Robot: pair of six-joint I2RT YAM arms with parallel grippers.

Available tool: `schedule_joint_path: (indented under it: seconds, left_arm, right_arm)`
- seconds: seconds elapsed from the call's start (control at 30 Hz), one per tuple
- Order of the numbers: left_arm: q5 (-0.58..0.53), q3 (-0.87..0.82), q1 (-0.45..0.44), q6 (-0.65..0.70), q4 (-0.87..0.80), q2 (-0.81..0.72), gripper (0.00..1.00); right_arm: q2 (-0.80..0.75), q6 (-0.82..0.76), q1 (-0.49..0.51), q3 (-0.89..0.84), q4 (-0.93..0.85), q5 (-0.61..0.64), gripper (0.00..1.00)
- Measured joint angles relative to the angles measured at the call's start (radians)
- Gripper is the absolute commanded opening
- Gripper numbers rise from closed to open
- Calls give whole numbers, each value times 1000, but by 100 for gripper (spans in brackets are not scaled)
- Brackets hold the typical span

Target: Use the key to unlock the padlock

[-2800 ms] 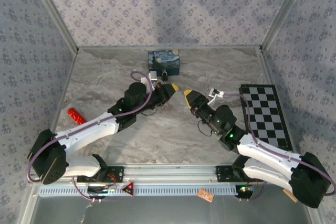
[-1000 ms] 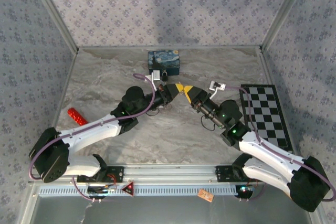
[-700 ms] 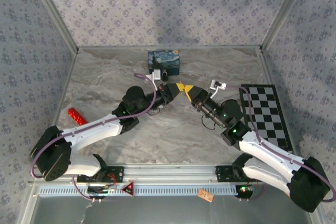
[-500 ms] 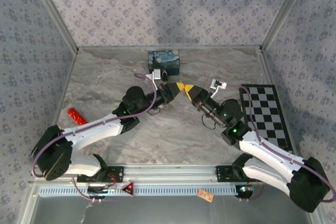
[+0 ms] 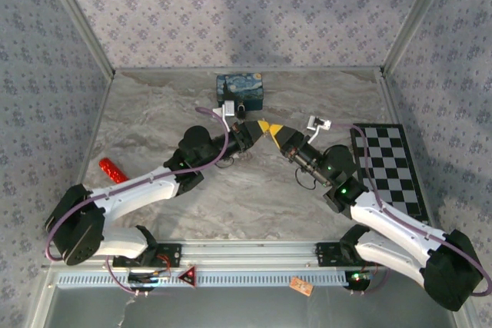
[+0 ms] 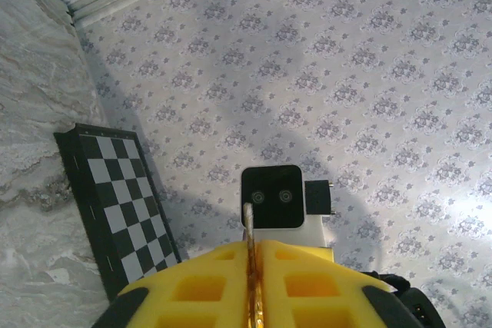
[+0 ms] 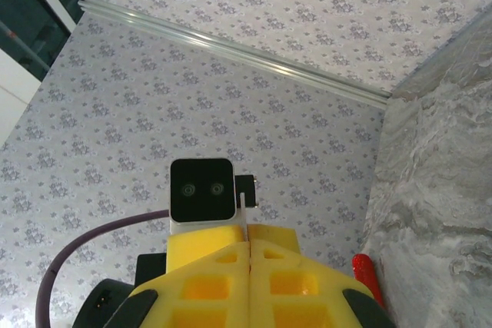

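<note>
Since both arms reach in from the near edge and meet tip to tip above the middle of the grey marbled surface (image 5: 154, 120), the coming move turns on what lies just past that meeting point. The left arm's yellow fingers (image 5: 262, 125) point right and away. The right arm's yellow fingers (image 5: 274, 132) point left and away, and the two tips touch or all but touch.

From the left wrist, the left pair is pressed nearly together on a thin metal key (image 6: 248, 224) standing edge-on in the seam. From the right wrist, the right pair is pressed fully together with a pale strip rising from its seam. I judge that strip to be the same key, so both pairs look to be pinching it. Its long axis appears to run across the fingers, roughly near to far.

Beyond the tips and a little to the left, the small dark padlock (image 5: 241, 105) sits against the front of the blue swirl-painted box (image 5: 250, 84). It is too small to tell how its keyhole faces. The left fingers are slightly nearer to it. By my judgement the key already points roughly toward the far side and needs no large swing that way before it can enter.
</note>
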Motion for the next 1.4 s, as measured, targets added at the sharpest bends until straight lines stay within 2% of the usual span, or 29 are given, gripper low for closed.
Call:
schedule_joint_path:
  seconds: [0.07,0.2,0.7,0.8,0.9,1.03,1.1,1.23,1.4]
  left_arm:
    - [0,0,0,9,-3,-2,20]
    - [0,0,0,13,-11,-6,20]
    - [0,-6,1,34,-56,-42,8]
    - [-1,-6,2,36,-64,-42,3]
    - [-5,-6,2,43,-74,-42,3]
    - [-23,-6,2,53,-81,-54,3]
    - [-31,-6,2,58,-81,-63,4]
    - [-30,-5,2,58,-78,-67,4]
    - [-26,-3,-2,46,-40,-56,4]
  right_arm:
    - [0,-6,5,2,-12,-24,0]
    - [0,-10,10,2,-31,-51,0]
    - [-29,-18,4,2,-61,-58,0]
    - [-29,-24,3,2,-68,-58,7]
    - [-38,-23,0,1,-93,-56,30]
    - [-92,-39,-9,-19,-136,-26,39]
    - [-124,-47,-12,-26,-158,-13,39]
    - [-140,-60,-15,-28,-150,-7,32]
    - [-105,-78,-6,-29,-85,-31,31]
